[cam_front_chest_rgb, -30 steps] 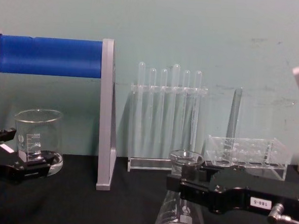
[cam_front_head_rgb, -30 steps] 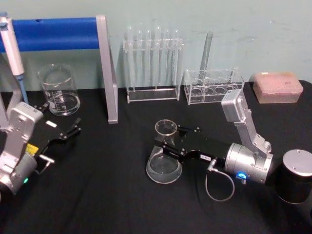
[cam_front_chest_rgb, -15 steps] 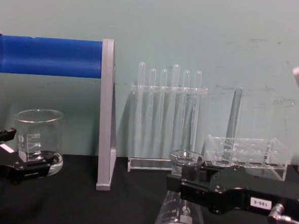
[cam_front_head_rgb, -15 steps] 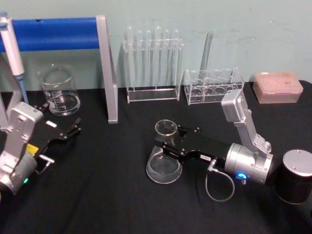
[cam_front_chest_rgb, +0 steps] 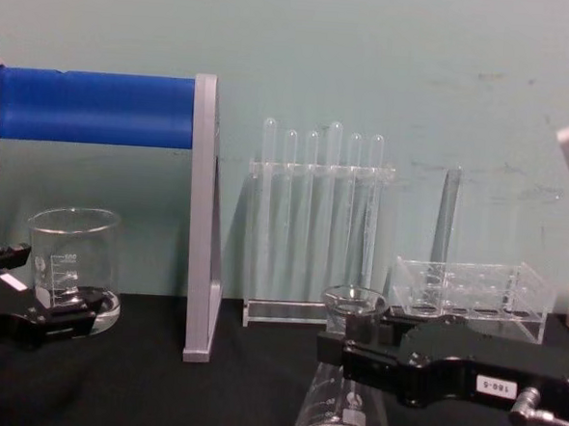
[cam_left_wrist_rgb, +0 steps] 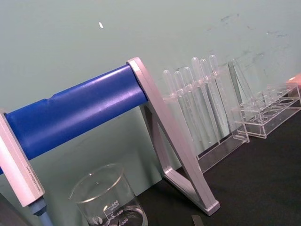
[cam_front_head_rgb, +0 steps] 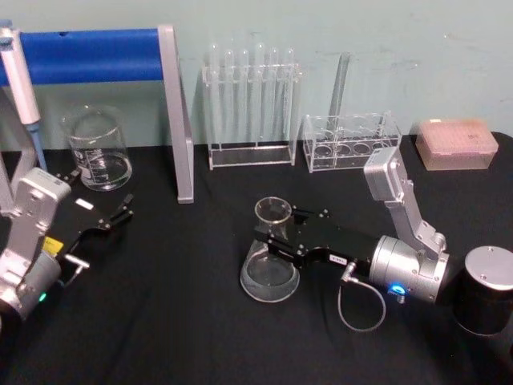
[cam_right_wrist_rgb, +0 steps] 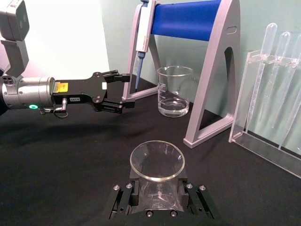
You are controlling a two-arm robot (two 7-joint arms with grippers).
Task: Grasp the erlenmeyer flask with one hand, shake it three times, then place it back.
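Observation:
The erlenmeyer flask [cam_front_head_rgb: 268,277] is clear glass and stands upright on the black table, a little right of centre. My right gripper [cam_front_head_rgb: 271,233] reaches in from the right and is shut on the flask's neck just under the flared rim. In the right wrist view the flask's rim [cam_right_wrist_rgb: 156,160] sits between the black fingers [cam_right_wrist_rgb: 121,200]. The chest view shows the flask [cam_front_chest_rgb: 342,414] low down, with the right gripper [cam_front_chest_rgb: 354,348] across its neck. My left gripper [cam_front_head_rgb: 120,210] is parked at the table's left, open and holding nothing; it is the left gripper [cam_right_wrist_rgb: 120,92] far off in the right wrist view.
A glass beaker [cam_front_head_rgb: 98,151] stands at the back left under a blue-barred pipette stand [cam_front_head_rgb: 92,54]. A test tube rack [cam_front_head_rgb: 250,104], a clear tube holder [cam_front_head_rgb: 351,140] and a pink box [cam_front_head_rgb: 455,143] line the back. A black cylinder [cam_front_head_rgb: 486,290] sits at the right.

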